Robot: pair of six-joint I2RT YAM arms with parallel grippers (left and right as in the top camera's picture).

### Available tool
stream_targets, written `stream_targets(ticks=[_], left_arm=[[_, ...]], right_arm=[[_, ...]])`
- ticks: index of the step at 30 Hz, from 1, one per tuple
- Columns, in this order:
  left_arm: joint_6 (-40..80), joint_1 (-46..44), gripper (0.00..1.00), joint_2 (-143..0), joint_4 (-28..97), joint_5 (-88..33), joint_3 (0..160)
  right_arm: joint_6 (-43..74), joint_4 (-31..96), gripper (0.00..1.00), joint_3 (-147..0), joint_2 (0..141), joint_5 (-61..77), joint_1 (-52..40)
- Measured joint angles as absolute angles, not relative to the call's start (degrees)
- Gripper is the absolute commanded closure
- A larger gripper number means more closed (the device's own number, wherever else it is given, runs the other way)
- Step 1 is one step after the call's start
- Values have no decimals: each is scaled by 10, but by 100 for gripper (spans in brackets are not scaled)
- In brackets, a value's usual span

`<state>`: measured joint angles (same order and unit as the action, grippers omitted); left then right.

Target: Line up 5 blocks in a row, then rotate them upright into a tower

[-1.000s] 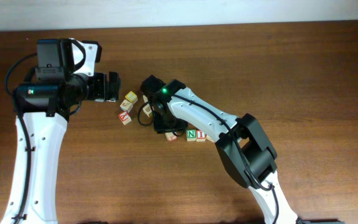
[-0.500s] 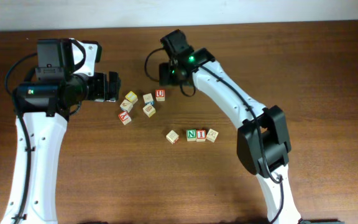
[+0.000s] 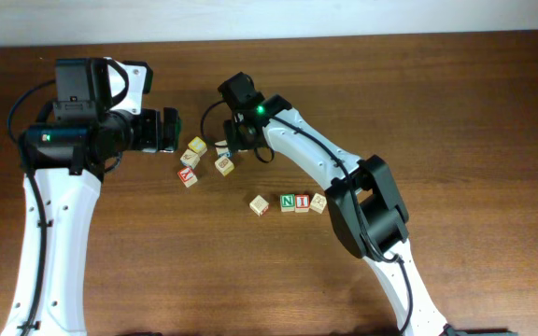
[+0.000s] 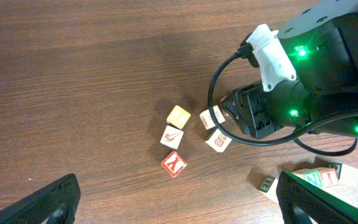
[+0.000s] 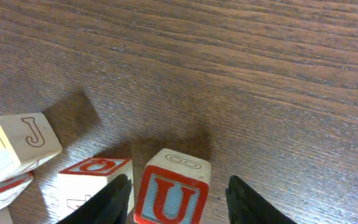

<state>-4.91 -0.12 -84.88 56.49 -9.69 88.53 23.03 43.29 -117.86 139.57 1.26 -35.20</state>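
Right jaws (image 5: 179,185) stand partly open astride the red-framed U block (image 5: 169,198), which sits flat on the wooden surface (image 5: 260,74). I see a clear gap on the block's right side. The left finger (image 5: 114,200) is just beside it, perhaps touching, though the wrist view cuts that edge off. I would not call it gripped. Just left of the U block stands a cube with a red-framed O on top (image 5: 95,167), and farther left a J cube (image 5: 27,140).

Left jaws (image 3: 172,131) gape as wide as they go and hold nothing. They hang to the left of the cluster, close to the yellow-faced cube (image 3: 197,146), with the red Y cube (image 3: 188,176) a little nearer.

On the near side and to the right I count four more blocks in a row: a pale cube (image 3: 260,204), the green N (image 3: 288,202), the red I (image 3: 302,203) and a tan-faced cube (image 3: 318,202).
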Motion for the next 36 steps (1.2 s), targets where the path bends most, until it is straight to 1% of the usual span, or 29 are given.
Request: stream_targets(ticks=[2, 5, 8, 11, 16, 22, 24, 27, 32, 36], left_arm=[[-49, -1, 1, -849, 565, -97, 885], [-49, -1, 1, -849, 565, -97, 885], [-49, -1, 1, -849, 565, -97, 885], [-49, -1, 1, -849, 565, -97, 885], [-49, -1, 1, -849, 565, -97, 885], [-49, -1, 1, -849, 565, -97, 885], [-49, -1, 1, -849, 565, -97, 885], [-49, -1, 1, -849, 565, -97, 885], [-49, -1, 1, -849, 565, -97, 885], [-49, -1, 1, -849, 565, -97, 885]], right_arm=[[226, 434, 64, -1179, 1396, 8, -355], [225, 444, 71, -1179, 1396, 2, -356], [225, 449, 72, -1179, 1396, 0, -356], [226, 480, 73, -1186, 1395, 5, -356], [225, 591, 73, -1208, 1378, 34, -356], [226, 768, 74, -1228, 1301, 53, -356], [225, 793, 74, -1228, 1295, 53, -356], [233, 783, 74, -1200, 1295, 54, -356], [250, 728, 74, -1115, 1295, 53, -356], [253, 721, 73, -1104, 1295, 55, -358]])
